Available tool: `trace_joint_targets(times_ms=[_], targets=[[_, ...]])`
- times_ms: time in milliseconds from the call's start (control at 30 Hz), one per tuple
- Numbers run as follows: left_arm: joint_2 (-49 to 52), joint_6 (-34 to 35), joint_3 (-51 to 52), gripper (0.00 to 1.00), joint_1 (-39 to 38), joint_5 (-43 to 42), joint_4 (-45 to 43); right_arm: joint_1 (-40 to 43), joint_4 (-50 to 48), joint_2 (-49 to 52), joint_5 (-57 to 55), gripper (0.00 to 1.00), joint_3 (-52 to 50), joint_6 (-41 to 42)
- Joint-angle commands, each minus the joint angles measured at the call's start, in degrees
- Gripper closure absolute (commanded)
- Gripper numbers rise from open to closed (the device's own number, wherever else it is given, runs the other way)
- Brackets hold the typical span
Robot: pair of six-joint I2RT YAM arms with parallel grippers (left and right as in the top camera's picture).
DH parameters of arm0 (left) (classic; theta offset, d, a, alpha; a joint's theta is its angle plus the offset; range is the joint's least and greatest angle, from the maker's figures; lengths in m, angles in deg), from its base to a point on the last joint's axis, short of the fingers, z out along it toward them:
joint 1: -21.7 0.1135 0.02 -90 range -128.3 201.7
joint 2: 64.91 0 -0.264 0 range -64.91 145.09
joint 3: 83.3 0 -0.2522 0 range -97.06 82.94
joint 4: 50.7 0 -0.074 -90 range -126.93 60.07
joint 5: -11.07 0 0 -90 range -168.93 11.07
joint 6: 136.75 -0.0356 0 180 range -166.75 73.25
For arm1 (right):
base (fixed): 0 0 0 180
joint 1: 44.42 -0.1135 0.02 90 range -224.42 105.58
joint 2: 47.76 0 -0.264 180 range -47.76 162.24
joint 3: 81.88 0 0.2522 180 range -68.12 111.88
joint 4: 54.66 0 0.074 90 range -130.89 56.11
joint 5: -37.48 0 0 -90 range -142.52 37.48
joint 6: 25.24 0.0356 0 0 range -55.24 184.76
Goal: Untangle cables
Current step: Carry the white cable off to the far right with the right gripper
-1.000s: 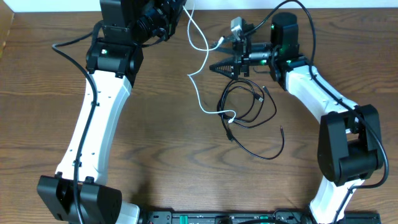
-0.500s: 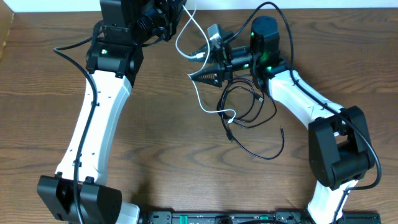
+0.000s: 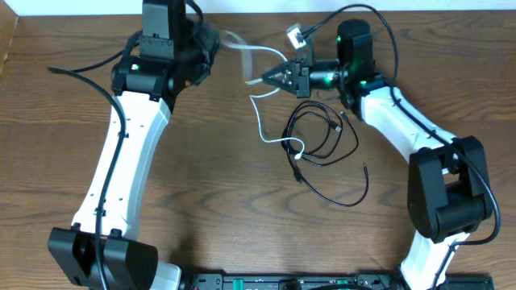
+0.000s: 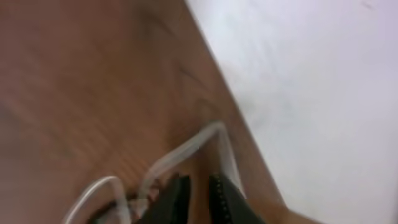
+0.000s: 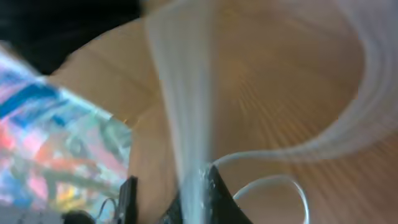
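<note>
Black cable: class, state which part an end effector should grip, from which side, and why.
Probably grip the black cable on its single loose tail at lower right, coming straight down from above and closing across the strand. There it lies flat and alone, clear of its own coils and the white cable.

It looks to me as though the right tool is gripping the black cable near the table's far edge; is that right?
Not quite: the right tool is gripping the white cable, not the black cable, which lies partly under it on the table. The right wrist view shows the white cord at its fingertips. The far-edge part is correct.
</note>
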Motion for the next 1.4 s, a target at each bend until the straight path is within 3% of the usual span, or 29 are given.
trace_joint_targets(times_ms=[0,133,233,400,567,867,1133,1367], targets=[[-1.44,-6.82,-0.31,0.76,0.17,10.25,3.85,0.48,11.21,-5.16,-17.18,0.99,0.31,-6.62],[-1.44,-11.45,-0.31,0.61,0.17,10.27,4.66,0.50,20.98,-11.06,-30.14,0.99,0.35,-11.23],[-1.44,-14.19,-0.31,0.50,0.17,10.25,4.66,1.25,22.56,-15.80,-31.17,0.99,0.66,-9.35],[-1.44,-19.47,-0.31,0.48,0.17,10.23,5.11,4.72,21.77,-26.47,-32.54,0.99,1.38,-1.29],[-1.44,-20.44,-0.31,0.49,0.17,10.23,6.27,9.49,21.79,-35.23,-38.71,0.99,1.88,-0.61],[-1.44,-22.34,-0.31,0.49,0.13,10.16,6.58,22.62,20.06,-46.80,-39.85,0.99,1.92,3.19],[-1.44,-30.01,-0.31,0.49,0.13,8.61,6.80,31.08,27.28,-39.76,-33.51,0.99,5.49,-0.98],[-1.44,-30.71,-0.31,0.49,0.13,7.58,6.91,33.51,45.83,-18.51,-33.83,0.99,28.57,-11.72]])
